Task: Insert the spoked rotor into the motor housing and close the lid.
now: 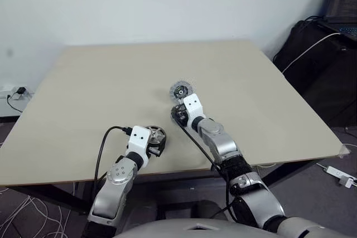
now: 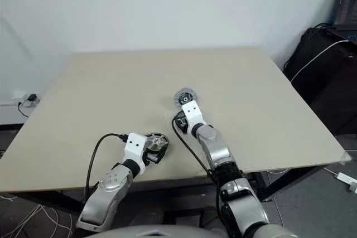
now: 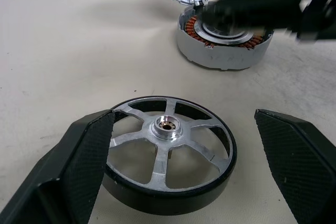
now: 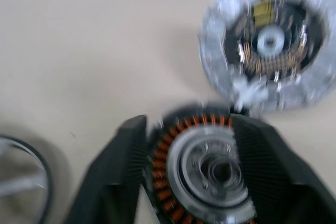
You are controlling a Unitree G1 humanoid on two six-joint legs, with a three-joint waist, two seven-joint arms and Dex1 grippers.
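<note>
Beige tabletop (image 1: 83, 110) fills the scene, with a pale wall behind it and dark bags and cables on the floor at the right edge.

Near the table's front edge lies the spoked rotor (image 3: 169, 150), flat on the surface. From the head cameras it is half hidden behind the left gripper (image 1: 153, 140). The left wrist view shows it clearly: silver spokes, a small hub, a dark outer band. It sits between the widely spread black fingers (image 3: 79, 156), which do not touch it.

Further in, the right gripper (image 4: 202, 174) has a finger on each side of the motor housing (image 4: 202, 174), its copper windings visible in the right wrist view. Blur makes it unclear whether the fingers press on it or stand just apart. From the head cameras the arm covers most of the housing.

Just beyond the housing lies the lid (image 1: 181, 90), inner side up, close beside the rim; contact is unclear.
</note>
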